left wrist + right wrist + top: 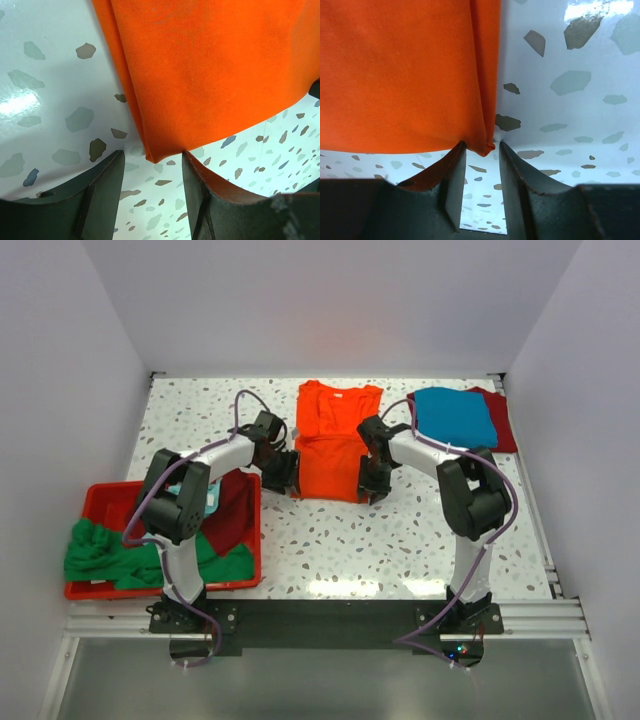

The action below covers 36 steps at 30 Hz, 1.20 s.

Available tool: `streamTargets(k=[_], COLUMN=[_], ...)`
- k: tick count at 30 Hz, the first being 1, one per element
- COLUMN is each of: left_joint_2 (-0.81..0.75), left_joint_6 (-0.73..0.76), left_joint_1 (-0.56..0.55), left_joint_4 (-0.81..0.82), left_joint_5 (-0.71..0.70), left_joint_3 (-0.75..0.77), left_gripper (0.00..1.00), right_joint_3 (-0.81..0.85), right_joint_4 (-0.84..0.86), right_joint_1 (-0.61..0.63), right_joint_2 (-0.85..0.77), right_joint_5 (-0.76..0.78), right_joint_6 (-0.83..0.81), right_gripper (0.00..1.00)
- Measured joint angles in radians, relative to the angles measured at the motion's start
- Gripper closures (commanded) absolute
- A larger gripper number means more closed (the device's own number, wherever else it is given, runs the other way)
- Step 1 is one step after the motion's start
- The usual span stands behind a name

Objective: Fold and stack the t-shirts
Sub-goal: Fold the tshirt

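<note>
Your orange t-shirt [330, 445] lies flat on the bench [400, 540], just right of the red bin [115, 502]. Your left fingers [100, 200] stand released astride its near corner on the bin side. Your right fingers [535, 200] narrowly frame the other near corner; you cannot tell whether they pinch it.

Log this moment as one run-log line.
target: orange t-shirt | left hand: open, astride near-left corner | right hand: astride near-right corner, grip unclear
</note>
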Motion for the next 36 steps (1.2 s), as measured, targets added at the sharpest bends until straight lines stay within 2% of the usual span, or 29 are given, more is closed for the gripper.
streamTargets(k=[7,23,30,34,35,36], left_joint_2=[0.0,0.003,0.011,0.016,0.016,0.016], left_joint_6=[0.003,0.007,0.0,-0.012,-0.013,-0.02], left_joint_1=[0.0,-0.029,-0.038,-0.039,-0.039,-0.04], left_joint_4=[-0.005,-0.017,-0.016,-0.011,-0.01,-0.009], left_joint_5=[-0.011,-0.014,-0.019,-0.033,-0.036,-0.039], left_joint_3=[0.0,0.0,0.0,0.0,0.0,0.0], left_gripper=[0.52,0.56,0.71,0.83,0.91,0.94], right_joint_3=[0.0,0.0,0.001,0.008,0.012,0.016], right_joint_4=[0.027,0.027,0.027,0.026,0.026,0.025], right_joint_1=[0.0,0.0,0.0,0.0,0.0,0.0], right_joint_2=[0.0,0.0,0.0,0.002,0.003,0.003], right_joint_5=[0.002,0.003,0.003,0.003,0.003,0.003], right_joint_6=[-0.002,-0.007,-0.011,-0.018,-0.019,-0.021], right_gripper=[0.73,0.74,0.76,0.88,0.9,0.92])
